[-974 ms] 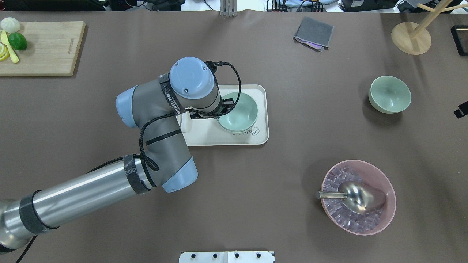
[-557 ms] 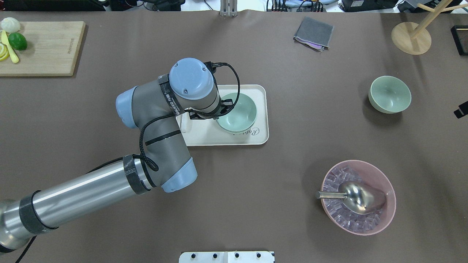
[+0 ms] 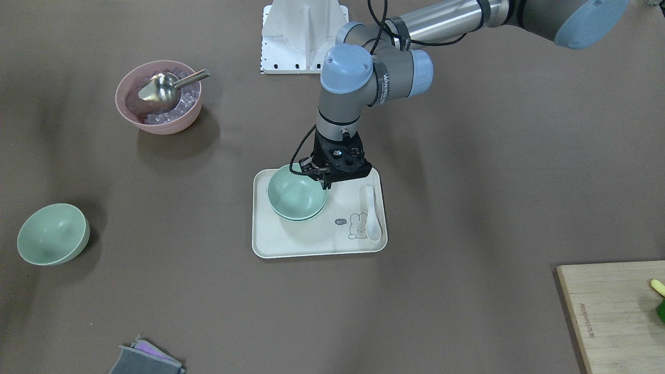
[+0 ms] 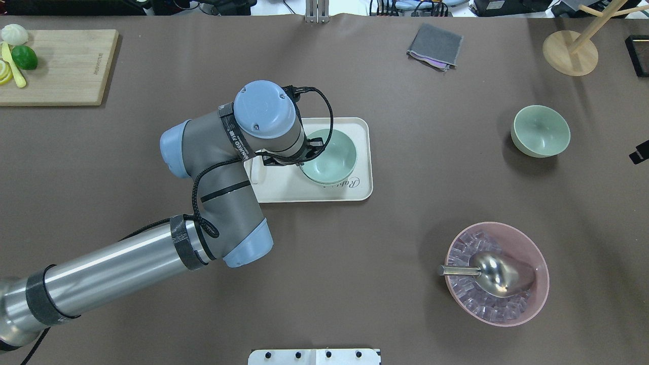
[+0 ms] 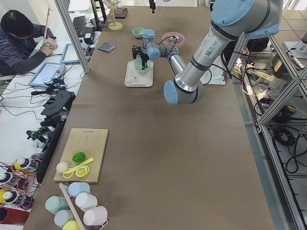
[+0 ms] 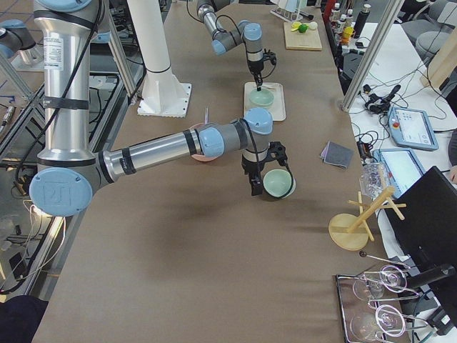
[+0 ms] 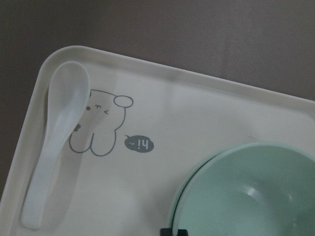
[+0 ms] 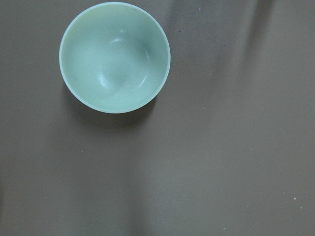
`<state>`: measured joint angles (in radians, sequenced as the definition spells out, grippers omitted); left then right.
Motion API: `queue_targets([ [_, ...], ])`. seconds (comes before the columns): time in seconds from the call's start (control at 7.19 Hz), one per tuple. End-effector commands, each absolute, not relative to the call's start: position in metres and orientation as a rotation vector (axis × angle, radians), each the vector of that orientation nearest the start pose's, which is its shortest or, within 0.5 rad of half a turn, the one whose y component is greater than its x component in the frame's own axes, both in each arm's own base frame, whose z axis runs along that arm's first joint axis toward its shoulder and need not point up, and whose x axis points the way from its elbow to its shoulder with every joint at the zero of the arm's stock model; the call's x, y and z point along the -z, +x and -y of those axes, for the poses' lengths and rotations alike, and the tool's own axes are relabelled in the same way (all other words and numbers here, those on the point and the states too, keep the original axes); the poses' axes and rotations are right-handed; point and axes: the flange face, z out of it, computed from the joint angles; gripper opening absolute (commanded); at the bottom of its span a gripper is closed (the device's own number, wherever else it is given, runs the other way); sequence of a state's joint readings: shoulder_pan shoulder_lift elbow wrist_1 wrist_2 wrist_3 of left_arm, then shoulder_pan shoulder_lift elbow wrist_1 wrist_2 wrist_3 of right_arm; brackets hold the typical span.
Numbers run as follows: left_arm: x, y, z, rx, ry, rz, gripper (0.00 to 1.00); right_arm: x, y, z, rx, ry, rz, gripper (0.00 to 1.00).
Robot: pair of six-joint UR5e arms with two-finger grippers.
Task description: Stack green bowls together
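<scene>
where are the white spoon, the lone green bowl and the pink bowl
white spoon point(image 7: 49, 152), left wrist view, on its handle
lone green bowl point(image 4: 540, 131), overhead view, on its inside bottom
pink bowl point(image 3: 161, 127), front-facing view, on its outer wall

The brown counter point(image 4: 385, 243) carries a cream tray point(image 4: 284, 190) directly under the left pincer point(image 3: 319, 175). Well off to the pincer's right, a lone green bowl point(image 4: 540, 131) sits upright on the bare counter. Also to the pincer's right, but nearer the robot, stands a pink bowl point(image 4: 525, 246) of ice. A folded grey cloth point(image 4: 435, 45) lies beyond the pincer and rightward, a round wooden stand point(image 4: 569, 55) farther right still, and a cutting board point(image 4: 66, 68) far to the pincer's left
</scene>
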<state>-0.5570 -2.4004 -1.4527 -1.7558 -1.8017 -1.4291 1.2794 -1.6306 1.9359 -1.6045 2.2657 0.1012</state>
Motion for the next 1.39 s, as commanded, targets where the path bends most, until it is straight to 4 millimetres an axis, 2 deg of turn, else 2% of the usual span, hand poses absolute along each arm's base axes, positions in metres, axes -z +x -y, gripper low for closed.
queue_targets([
  [0.0, -0.177, 0.573, 0.489, 0.232, 0.134, -0.918, 0.97, -0.516, -0.067, 0.466, 0.276, 0.121, 0.730, 1.00],
  [0.14, -0.171, 0.566, 0.490, 0.229, 0.140, -0.930, 0.98, -0.516, -0.067, 0.466, 0.274, 0.121, 0.730, 1.00],
  [0.28, -0.154, 0.545, 0.495, 0.225, 0.166, -0.959, 0.98, -0.516, -0.067, 0.466, 0.274, 0.121, 0.730, 1.00],
  [0.42, -0.163, 0.518, 0.500, 0.187, 0.146, -0.972, 0.98, -0.514, -0.068, 0.468, 0.276, 0.125, 0.731, 1.00],
  [0.56, -0.198, 0.463, 0.509, 0.108, 0.147, -0.959, 0.98, -0.514, -0.069, 0.471, 0.277, 0.125, 0.731, 1.00],
  [0.7, -0.244, 0.395, 0.511, -0.005, 0.173, -0.916, 0.98, -0.521, -0.069, 0.471, 0.267, 0.110, 0.729, 1.00],
  [0.84, -0.297, 0.319, 0.525, -0.095, 0.198, -0.859, 0.98, -0.523, -0.067, 0.473, 0.259, 0.107, 0.724, 1.00],
  [0.97, -0.361, 0.234, 0.544, -0.210, 0.229, -0.818, 0.99, -0.516, -0.058, 0.481, 0.241, 0.130, 0.723, 1.00],
  [1.11, -0.437, 0.172, 0.552, -0.293, 0.204, -0.784, 0.99, -0.516, -0.060, 0.495, 0.208, 0.120, 0.720, 1.00],
  [1.25, -0.524, 0.153, 0.535, -0.266, 0.083, -0.737, 0.99, -0.519, -0.065, 0.520, 0.192, 0.114, 0.705, 1.00],
])
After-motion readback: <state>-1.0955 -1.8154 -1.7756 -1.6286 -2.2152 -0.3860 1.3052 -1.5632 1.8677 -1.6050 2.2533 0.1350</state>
